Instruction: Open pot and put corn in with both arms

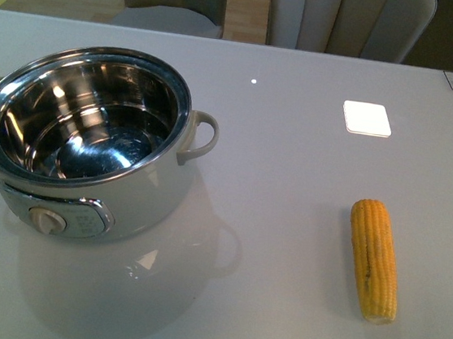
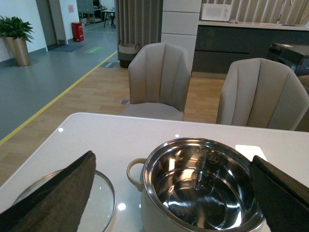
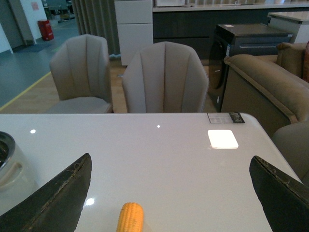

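1. The large round pale grey-white electric pot (image 1: 158, 198) with a shiny steel inner bowl stands open on the left part of the glossy white desk (image 1: 290, 185). Its bowl is empty.
2. The round glass lid (image 2: 104, 193) with a metal rim lies flat just beside the pot.
3. The long yellow-orange corn cob (image 1: 373, 258) lies on the desk, on the right and well apart from the pot.
4. The left hand (image 2: 171, 158) is released, its dark fingers (image 2: 58, 193) spread wide around nothing, and it faces the pot.
5. The right hand (image 3: 170, 158) is also released and empty, and it faces the corn cob.
6. I judge that the cob can roll or slip away, because it is round and tapered and the desk is smooth.
7. The cob seems clearly shorter than the bowl is wide, so even if carried flat it can fit inside the steel rim.
8. A low move of the left arm can push the lid.
9. The front view shows no arm, and only a thin edge of the lid.
10. The right wrist view cuts off most of the cob, and I cannot tell how high the hands are.
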Robot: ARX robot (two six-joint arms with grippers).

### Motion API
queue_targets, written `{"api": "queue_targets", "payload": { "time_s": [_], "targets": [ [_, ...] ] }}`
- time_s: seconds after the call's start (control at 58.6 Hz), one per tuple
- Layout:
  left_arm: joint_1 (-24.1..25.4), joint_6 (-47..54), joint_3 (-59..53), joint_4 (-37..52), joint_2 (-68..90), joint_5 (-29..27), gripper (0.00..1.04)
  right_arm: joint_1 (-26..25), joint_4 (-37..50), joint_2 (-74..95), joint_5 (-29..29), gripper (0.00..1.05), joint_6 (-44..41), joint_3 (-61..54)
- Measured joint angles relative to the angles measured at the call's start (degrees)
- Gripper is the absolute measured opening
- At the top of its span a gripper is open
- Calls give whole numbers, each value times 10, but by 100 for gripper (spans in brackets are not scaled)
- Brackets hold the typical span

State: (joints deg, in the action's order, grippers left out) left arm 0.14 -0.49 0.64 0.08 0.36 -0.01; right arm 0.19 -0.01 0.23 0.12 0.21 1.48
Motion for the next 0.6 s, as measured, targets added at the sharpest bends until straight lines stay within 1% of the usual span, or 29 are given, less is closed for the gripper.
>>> {"api": "queue_targets", "payload": {
  "time_s": [0.034, 0.154, 0.239, 0.29, 0.341, 0.443, 0.512, 0.58, 0.597],
  "targets": [
    [0, 0, 0, 0, 0, 0, 97, 0, 0, 0, 0, 96, 0, 0],
    [0, 0, 0, 0, 0, 0, 98, 0, -9, 5, 0, 96, 6, 3],
    [0, 0, 0, 0, 0, 0, 98, 2, -166, 99, 8, 96, 64, 61],
    [0, 0, 0, 0, 0, 0, 98, 4, -207, 154, 10, 96, 85, 71],
    [0, 0, 0, 0, 0, 0, 98, 5, -202, 191, 5, 96, 102, 71],
    [0, 0, 0, 0, 0, 0, 98, 13, -125, 282, 0, 96, 125, 71],
    [0, 0, 0, 0, 0, 0, 98, 27, -13, 413, -4, 96, 141, 70],
    [0, 0, 0, 0, 0, 0, 98, 61, 113, 582, 7, 96, 140, 78],
    [0, 0, 0, 0, 0, 0, 98, 65, 125, 598, 9, 96, 139, 80]
  ]
}}
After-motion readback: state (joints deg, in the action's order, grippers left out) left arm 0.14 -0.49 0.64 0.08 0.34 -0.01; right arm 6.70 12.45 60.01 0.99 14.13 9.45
